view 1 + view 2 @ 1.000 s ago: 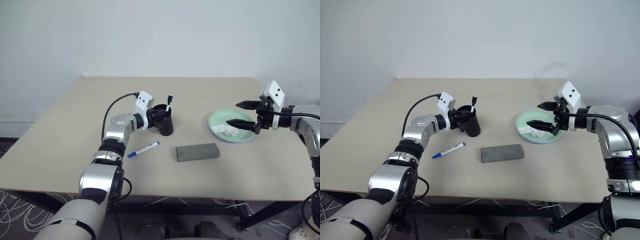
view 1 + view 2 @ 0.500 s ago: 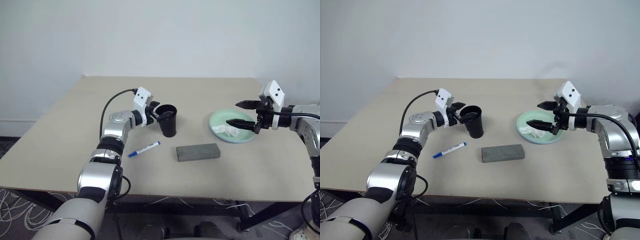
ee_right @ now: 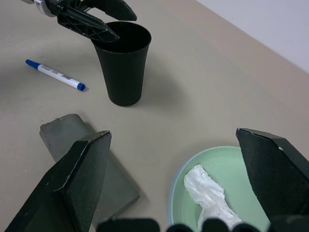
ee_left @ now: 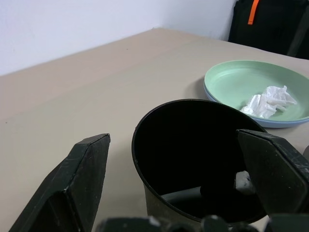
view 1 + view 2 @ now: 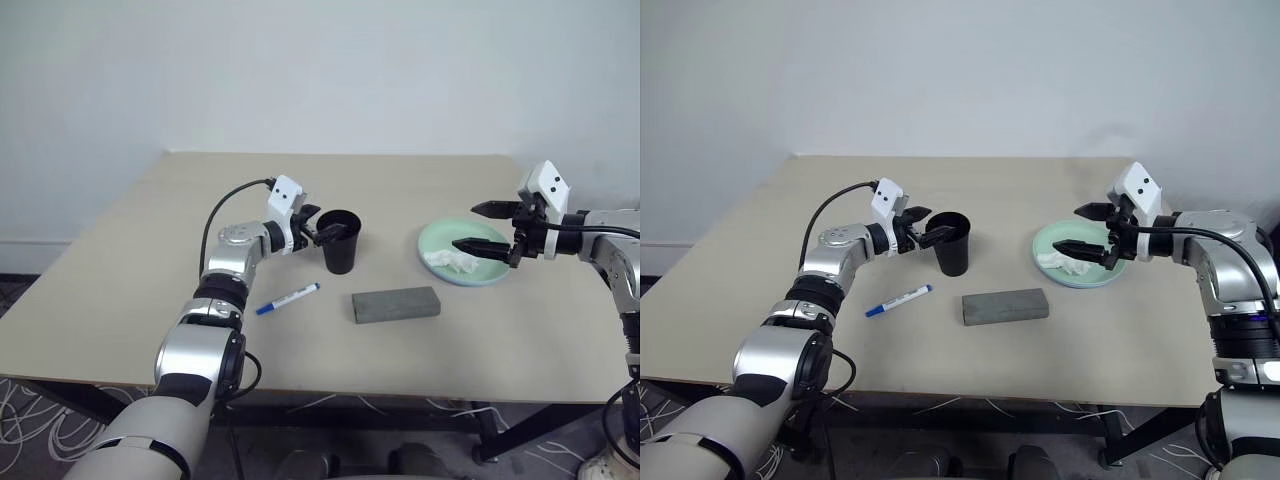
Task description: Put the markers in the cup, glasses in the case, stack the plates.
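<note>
the left fingers point(image 5: 322, 232) are spread wide at the rim of the upright black cup point(image 5: 340, 241), nothing grasped. a blue-capped marker point(image 5: 288, 298) lies on the bench point(image 5: 130, 270) beside the grey case point(image 5: 395, 304). the right fingers point(image 5: 487, 227) are released above the green plate point(image 5: 435, 240), where a crumpled tissue point(image 5: 448, 260) rests.

Bright even indoor light, soft faint shadows — sharp focus, no glare
</note>
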Tool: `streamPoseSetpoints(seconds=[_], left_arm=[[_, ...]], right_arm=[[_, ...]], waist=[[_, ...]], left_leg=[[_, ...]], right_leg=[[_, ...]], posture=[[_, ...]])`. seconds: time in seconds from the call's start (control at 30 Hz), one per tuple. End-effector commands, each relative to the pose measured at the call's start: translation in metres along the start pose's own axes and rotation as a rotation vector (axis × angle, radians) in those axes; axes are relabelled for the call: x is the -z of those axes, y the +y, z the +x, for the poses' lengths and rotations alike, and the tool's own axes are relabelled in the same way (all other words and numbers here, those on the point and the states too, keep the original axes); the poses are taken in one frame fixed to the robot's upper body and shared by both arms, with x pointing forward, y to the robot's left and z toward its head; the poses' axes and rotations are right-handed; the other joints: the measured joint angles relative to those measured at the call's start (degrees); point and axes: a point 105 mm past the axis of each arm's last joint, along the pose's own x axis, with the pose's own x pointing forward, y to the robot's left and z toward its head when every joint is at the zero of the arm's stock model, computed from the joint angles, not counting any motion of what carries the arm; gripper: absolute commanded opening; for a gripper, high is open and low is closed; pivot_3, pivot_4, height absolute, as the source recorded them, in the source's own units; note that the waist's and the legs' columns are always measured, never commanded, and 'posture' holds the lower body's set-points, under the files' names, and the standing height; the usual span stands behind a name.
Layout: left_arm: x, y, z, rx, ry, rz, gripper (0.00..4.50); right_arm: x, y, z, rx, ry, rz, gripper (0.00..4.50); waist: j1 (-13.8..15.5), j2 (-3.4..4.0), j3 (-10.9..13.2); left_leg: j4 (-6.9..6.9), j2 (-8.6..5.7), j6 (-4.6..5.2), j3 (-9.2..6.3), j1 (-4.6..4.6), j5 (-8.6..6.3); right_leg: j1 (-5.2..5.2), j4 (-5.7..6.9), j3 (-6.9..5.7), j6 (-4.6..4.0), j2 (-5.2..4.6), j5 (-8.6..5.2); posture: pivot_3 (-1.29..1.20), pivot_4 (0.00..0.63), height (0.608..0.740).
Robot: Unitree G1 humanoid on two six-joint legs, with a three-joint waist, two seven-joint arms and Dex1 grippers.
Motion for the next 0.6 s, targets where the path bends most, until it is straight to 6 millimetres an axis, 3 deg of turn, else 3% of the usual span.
streamPoseSetpoints(seconds=[0.03,0.33,0.6], left_arm=[[-0.026,0.002,0.000,0.000,-0.063,0.045,4.45],[-0.054,0.012,-0.008,-0.035,-0.195,-0.018,4.45],[-0.070,0.009,-0.015,0.000,-0.262,-0.015,4.45]], right_arm=[[-0.018,0.000,-0.001,-0.005,-0.039,-0.054,4.50],[-0.017,0.000,0.000,-0.009,-0.037,-0.053,4.50],[-0.017,0.000,0.000,-0.009,-0.038,-0.053,4.50]], waist=[[0.0,0.00,0.0],[0.0,0.00,0.0],[0.0,-0.01,0.0]], left_leg=[[0.00,0.00,0.00,0.00,0.00,0.00],[0.00,0.01,0.00,-0.01,-0.01,0.00],[0.00,0.00,0.00,0.00,-0.02,0.00]], right_leg=[[0.00,0.00,0.00,0.00,0.00,0.00],[-0.01,0.00,-0.01,0.00,0.00,0.00],[-0.01,-0.01,0.00,0.00,0.00,0.00]], posture=[[0.00,0.000,0.732],[0.00,0.000,0.732],[0.00,0.000,0.732]])
